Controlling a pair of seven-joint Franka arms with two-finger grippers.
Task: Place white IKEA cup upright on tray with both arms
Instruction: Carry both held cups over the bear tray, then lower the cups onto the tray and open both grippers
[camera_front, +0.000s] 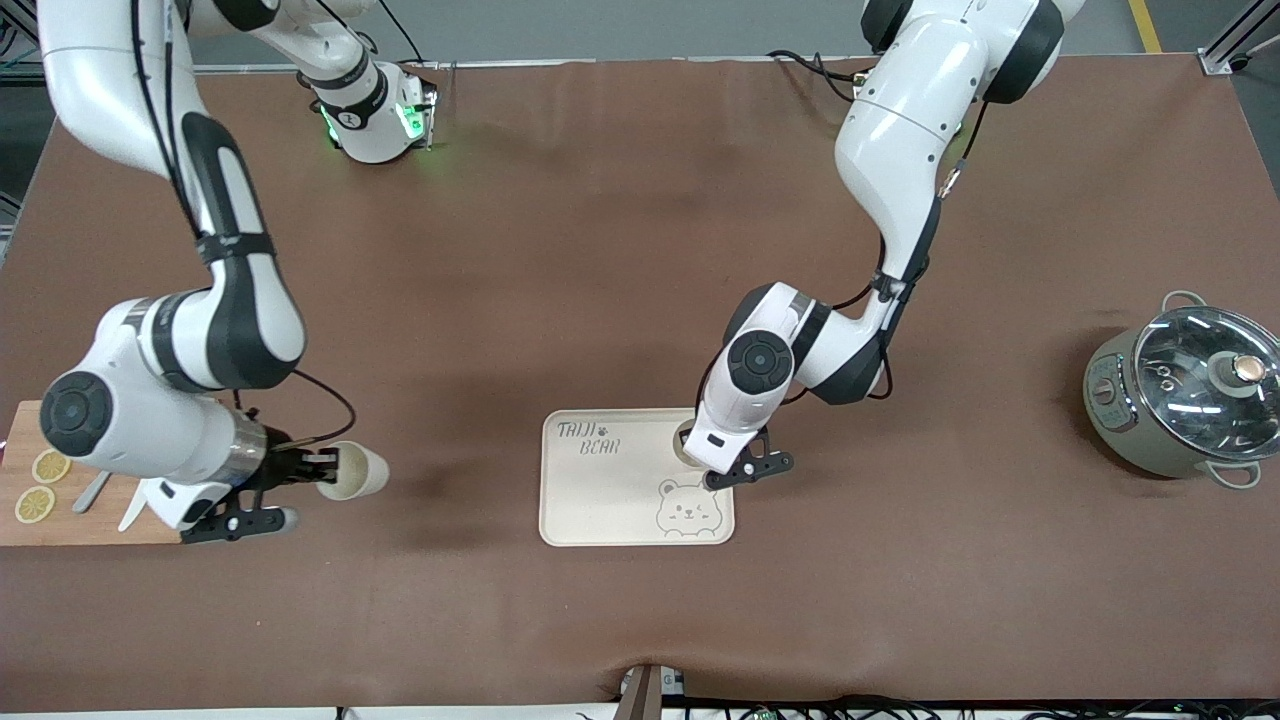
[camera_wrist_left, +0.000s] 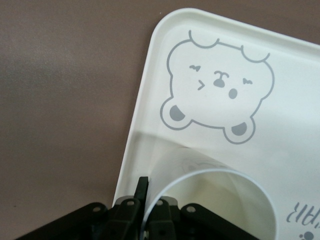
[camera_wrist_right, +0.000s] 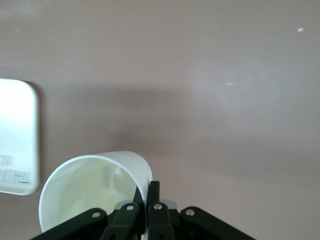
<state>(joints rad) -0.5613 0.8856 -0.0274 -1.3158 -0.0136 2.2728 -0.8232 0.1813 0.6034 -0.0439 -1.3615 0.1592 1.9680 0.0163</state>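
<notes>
Cups number two: one (camera_front: 688, 441) stands upright at the tray's (camera_front: 610, 500) two o'clock corner, left gripper (camera_front: 748, 470) pinching its rim. Right gripper (camera_front: 300, 470) clamps another cup's (camera_front: 355, 472) rim over the desk (camera_front: 600, 250), untrayed; delivery and release remain.

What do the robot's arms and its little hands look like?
Both arms are fat, shiny white tubes with black bands at the joints and round black caps on the sides. Thin black cables loop along them. The left gripper and right gripper are small, black and two-fingered, with silver screws. One base glows green.
</notes>
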